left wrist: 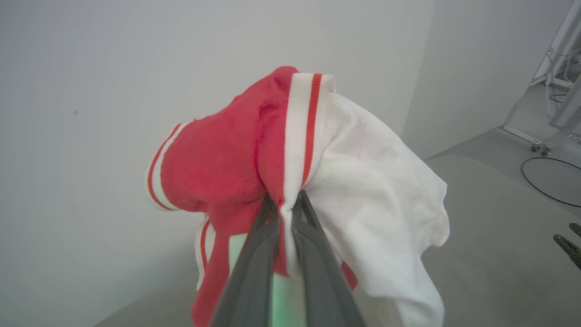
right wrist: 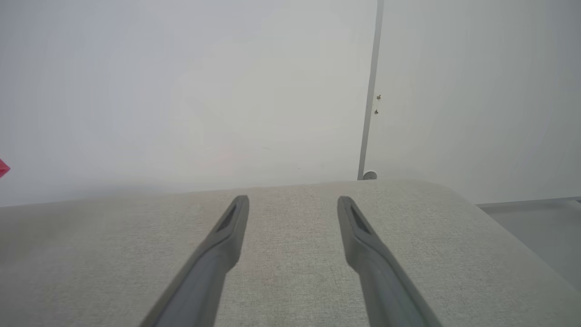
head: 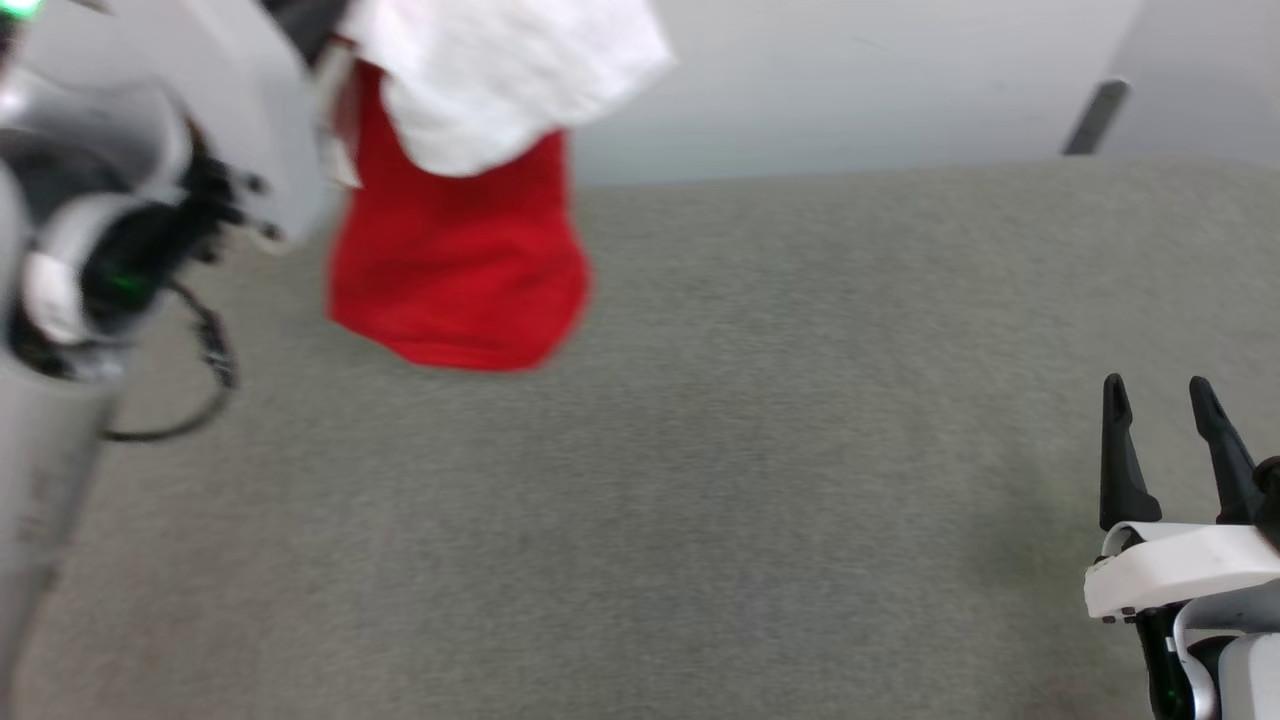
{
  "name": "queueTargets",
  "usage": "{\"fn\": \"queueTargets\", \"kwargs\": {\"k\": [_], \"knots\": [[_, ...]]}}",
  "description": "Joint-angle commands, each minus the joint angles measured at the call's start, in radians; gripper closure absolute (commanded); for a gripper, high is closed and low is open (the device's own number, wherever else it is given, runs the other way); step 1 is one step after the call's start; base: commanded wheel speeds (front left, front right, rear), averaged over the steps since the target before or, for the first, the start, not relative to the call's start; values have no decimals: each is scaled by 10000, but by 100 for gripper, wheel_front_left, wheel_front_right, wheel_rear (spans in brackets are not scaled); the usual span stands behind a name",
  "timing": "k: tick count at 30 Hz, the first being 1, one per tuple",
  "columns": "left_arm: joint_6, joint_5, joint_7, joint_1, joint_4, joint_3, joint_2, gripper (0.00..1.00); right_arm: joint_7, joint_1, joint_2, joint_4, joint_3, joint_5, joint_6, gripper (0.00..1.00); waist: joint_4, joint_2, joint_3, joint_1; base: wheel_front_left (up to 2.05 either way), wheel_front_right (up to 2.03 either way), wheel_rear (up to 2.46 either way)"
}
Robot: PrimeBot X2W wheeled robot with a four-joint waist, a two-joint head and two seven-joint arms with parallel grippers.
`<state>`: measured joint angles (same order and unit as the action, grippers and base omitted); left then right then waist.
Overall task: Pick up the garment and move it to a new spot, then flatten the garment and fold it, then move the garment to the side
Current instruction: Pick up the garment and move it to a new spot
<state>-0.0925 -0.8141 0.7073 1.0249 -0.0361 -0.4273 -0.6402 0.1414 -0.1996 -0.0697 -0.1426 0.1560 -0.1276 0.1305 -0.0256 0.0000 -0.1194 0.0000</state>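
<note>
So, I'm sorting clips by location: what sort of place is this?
Probably a plain indoor test room or lab: bare white walls, a grey cloth-covered table, and a wheeled metal frame off to one side.

The left arm (head: 90,250) is standing raised at the upper left, its left gripper (left wrist: 283,202) pinching the garment (left wrist: 372,190). The right gripper (head: 1160,395) is sitting at the lower right, fingers spread wide.
</note>
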Motion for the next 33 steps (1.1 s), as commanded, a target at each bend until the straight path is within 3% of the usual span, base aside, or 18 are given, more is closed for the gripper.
{"fn": "queueTargets", "kwargs": {"k": [1, 8, 14, 32, 33], "knots": [[-154, -57, 116, -149, -254, -133, 245, 100, 89, -43, 57, -82, 45, 60, 4, 0, -634, 0, -262, 0, 0, 0, 0], [-472, 35, 479, -866, -865, -1027, 827, 100, 358, 7, 160, -456, 67, -43, 4, 0, -1214, 0, -495, 0, 0, 0, 0], [-470, 39, 456, -1782, -650, -1754, 1161, 100, 592, -24, 199, -814, -101, -173, 4, 0, -1473, 0, -713, 0, 0, 0, 0], [513, -323, -246, -3298, 2696, -2945, 2010, 100, 989, -428, 203, -1567, -991, -534, 3, 0, -1679, 0, -959, 0, 0, 0, 0], [593, -341, -299, -3283, 2885, -2955, 2094, 94, 1010, -462, 202, -1572, -1019, -543, 3, 0, -1671, 0, -972, 0, 0, 0, 0]]}}
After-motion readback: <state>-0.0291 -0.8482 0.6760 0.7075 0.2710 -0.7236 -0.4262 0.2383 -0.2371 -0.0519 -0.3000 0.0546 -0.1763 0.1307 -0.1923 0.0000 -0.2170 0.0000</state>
